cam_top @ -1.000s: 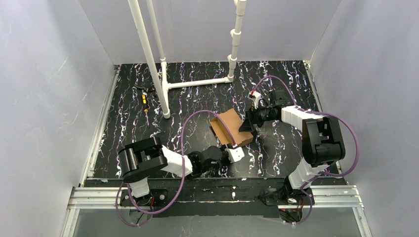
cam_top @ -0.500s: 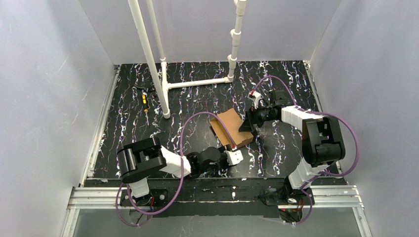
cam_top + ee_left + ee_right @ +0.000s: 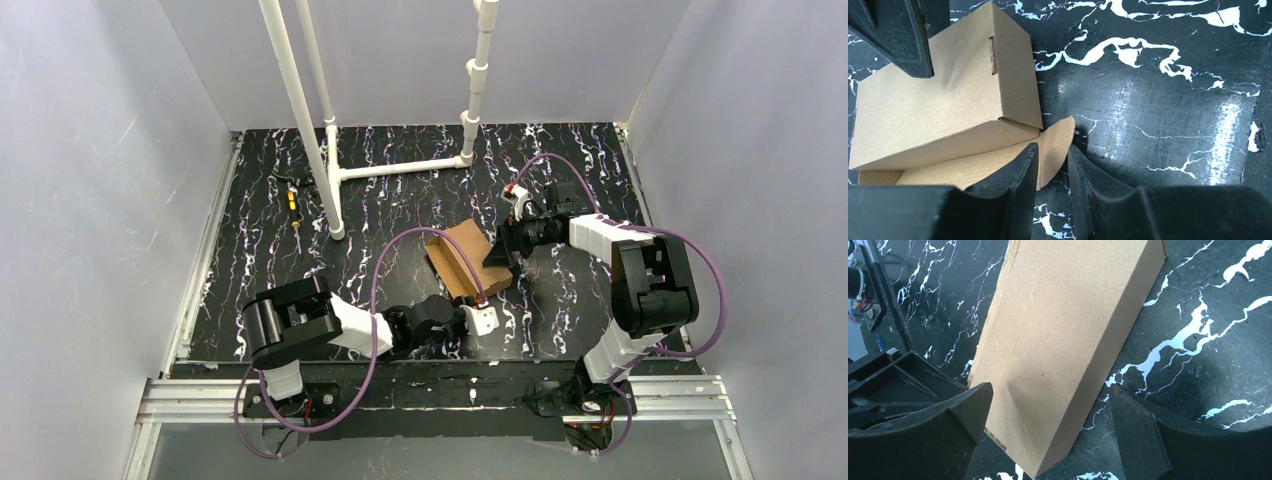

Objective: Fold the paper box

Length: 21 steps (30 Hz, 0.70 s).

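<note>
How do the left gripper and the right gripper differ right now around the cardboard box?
The left gripper has narrow jaws at the rounded flap of the paper box; the right gripper has wide jaws straddling the box's closed body. The left gripper reaches in from the near edge, the right gripper from the right side. Whether the left gripper pinches the flap is unclear. Both are at the same box.
</note>
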Motion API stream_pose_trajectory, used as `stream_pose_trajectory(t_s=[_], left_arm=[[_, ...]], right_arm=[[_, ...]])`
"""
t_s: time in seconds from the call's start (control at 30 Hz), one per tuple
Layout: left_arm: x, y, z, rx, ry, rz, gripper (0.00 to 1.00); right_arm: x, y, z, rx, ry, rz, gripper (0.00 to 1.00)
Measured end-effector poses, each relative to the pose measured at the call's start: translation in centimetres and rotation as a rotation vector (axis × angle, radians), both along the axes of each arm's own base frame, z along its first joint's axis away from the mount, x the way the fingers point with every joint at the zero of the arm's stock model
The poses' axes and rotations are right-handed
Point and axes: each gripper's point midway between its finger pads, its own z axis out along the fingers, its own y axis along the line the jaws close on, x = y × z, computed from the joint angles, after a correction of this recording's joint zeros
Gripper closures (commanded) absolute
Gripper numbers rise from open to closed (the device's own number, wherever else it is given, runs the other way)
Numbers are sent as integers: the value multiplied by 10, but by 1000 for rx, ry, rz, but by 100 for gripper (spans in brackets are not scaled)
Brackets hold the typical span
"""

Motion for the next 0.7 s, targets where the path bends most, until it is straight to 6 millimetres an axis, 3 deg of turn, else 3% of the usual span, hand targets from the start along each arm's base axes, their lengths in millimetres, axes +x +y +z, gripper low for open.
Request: stream_pose_trajectory(t_s=[0.3, 0.43, 0.7], left_arm=[[1, 1, -6, 22, -1, 2, 83], [2, 1, -5, 21, -5, 8, 74], [3, 1, -5, 23, -8, 14, 74]], right_arm=[[-1, 1, 1, 7, 2, 4, 4], [-1, 1, 1, 9, 2, 6, 4], [-1, 1, 1, 11, 3, 7, 3]])
